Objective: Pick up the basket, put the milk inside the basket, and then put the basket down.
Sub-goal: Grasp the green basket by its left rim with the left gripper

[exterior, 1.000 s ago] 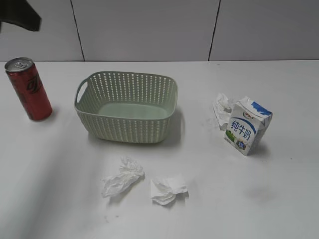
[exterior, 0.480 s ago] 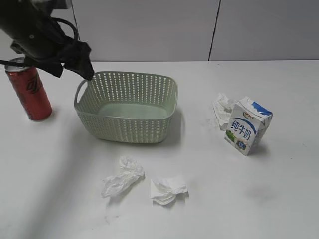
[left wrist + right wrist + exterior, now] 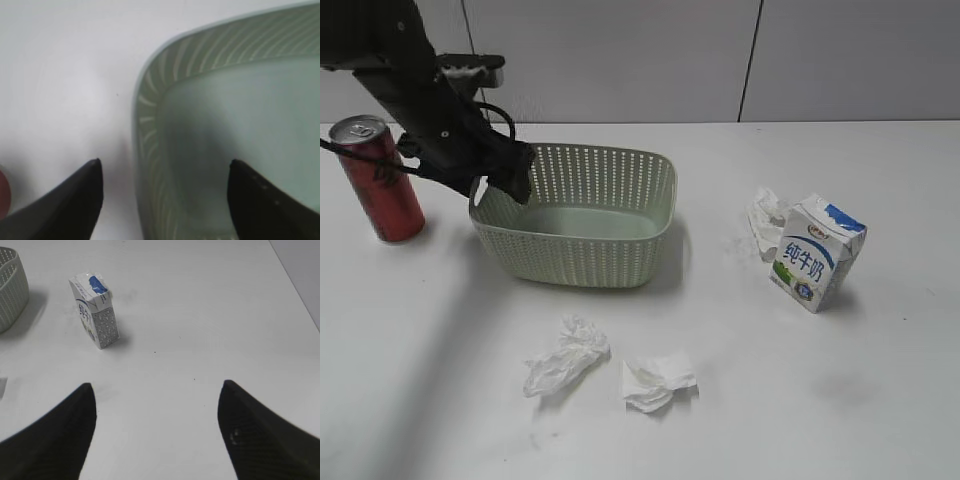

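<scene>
Left end effector (image 3: 162, 195) wide open, empty, straddling basket (image 3: 582, 215) wall; should lower squarely, then clamp the rim.

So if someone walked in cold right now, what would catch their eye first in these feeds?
Probably the left end effector, open and straddling the left end wall of the sage-green basket mid-table. Next, the red soda can standing upright at far left, and the milk carton standing at right beside a crumpled tissue. Two more tissue wads lie in front of the basket.
</scene>
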Tool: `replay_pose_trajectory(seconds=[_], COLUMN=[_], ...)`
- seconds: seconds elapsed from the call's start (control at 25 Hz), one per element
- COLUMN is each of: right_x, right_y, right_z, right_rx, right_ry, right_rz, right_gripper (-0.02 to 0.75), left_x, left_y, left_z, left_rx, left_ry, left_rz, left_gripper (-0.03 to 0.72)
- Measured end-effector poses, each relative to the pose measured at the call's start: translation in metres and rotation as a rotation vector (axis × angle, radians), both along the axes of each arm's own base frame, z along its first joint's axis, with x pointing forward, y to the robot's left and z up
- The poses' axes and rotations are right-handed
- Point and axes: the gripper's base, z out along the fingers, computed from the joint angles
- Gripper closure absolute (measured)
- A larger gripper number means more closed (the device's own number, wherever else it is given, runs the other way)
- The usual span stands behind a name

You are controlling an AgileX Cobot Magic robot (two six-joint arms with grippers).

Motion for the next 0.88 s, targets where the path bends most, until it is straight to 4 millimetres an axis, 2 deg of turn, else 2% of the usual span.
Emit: replay_pose_trajectory(seconds=[0.28,0.36,0.48,0.72,0.88], right_x=[0.0,0.0,0.0,0.0,0.0], right_y=[0.0,0.0,0.0,0.0,0.0], right_z=[0.0,0.0,0.0,0.0,0.0], right_rx=[0.0,0.0,0.0,0.0,0.0], right_ry=[0.0,0.0,0.0,0.0,0.0], right_rz=[0.0,0.0,0.0,0.0,0.0], right_gripper=[0.164,0.164,0.164,0.163,0.163], left_x=[0.009,0.01,0.011,0.011,0.009], left_y=[-0.002,-0.002,-0.002,-0.002,-0.002], left_z=[-0.026,-0.032,-0.031,-0.03,-0.013], left_rx=[-0.008,-0.01,-0.023,-0.037,-0.07], left_ry=[0.008,0.023,0.021,0.033,0.012], left_rz=[0.056,0.073,0.106,0.154,0.211], left_gripper=[0.19,0.26,0.467,0.466,0.463])
